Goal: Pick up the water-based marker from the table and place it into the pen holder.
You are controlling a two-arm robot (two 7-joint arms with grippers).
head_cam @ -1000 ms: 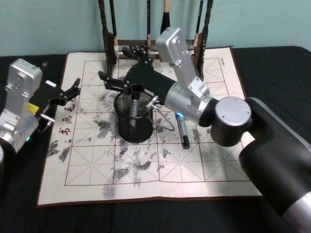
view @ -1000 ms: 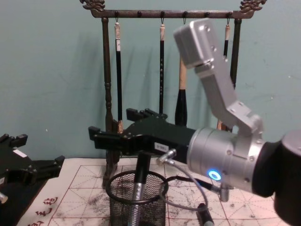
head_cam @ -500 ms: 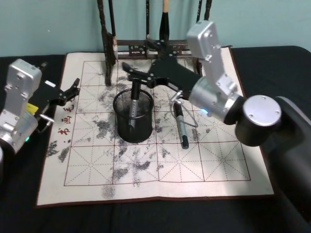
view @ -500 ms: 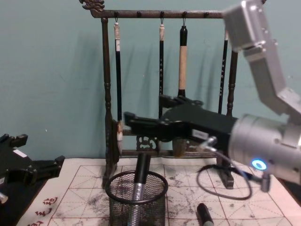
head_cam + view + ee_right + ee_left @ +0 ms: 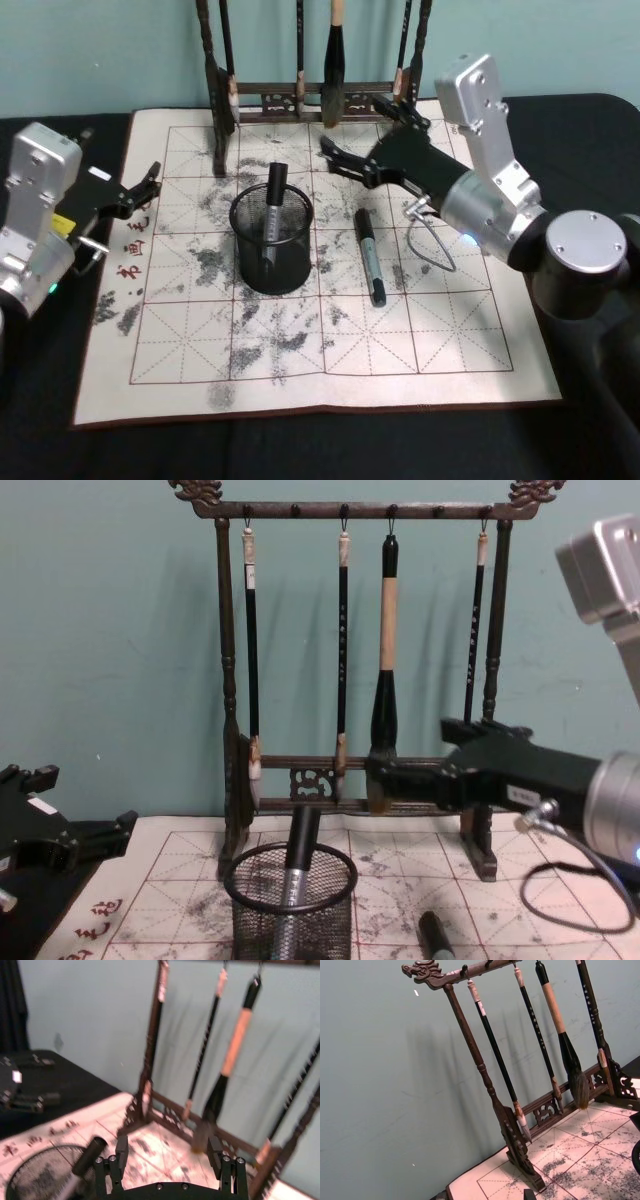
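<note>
A water-based marker [image 5: 273, 196] with a black cap and grey barrel stands leaning inside the black mesh pen holder [image 5: 270, 268] in the middle of the mat. The chest view has the marker [image 5: 298, 865] poking above the pen holder's [image 5: 290, 920] rim. My right gripper [image 5: 362, 132] hangs open and empty to the right of and behind the holder, near the rack's foot. In the right wrist view the right gripper [image 5: 168, 1151] is open, with the marker [image 5: 90, 1155] and holder [image 5: 30, 1180] off to one side. My left gripper [image 5: 150, 181] rests open at the mat's left edge.
A second dark marker [image 5: 369, 256] lies flat on the cream mat [image 5: 330, 345] just right of the holder. The tall wooden brush rack [image 5: 300, 100] with hanging brushes [image 5: 385, 630] stands along the mat's far edge. A loop of cable [image 5: 432, 245] hangs under my right arm.
My right gripper has drawn back to the right from above the holder, leaving the marker standing in it. The left arm has not moved.
</note>
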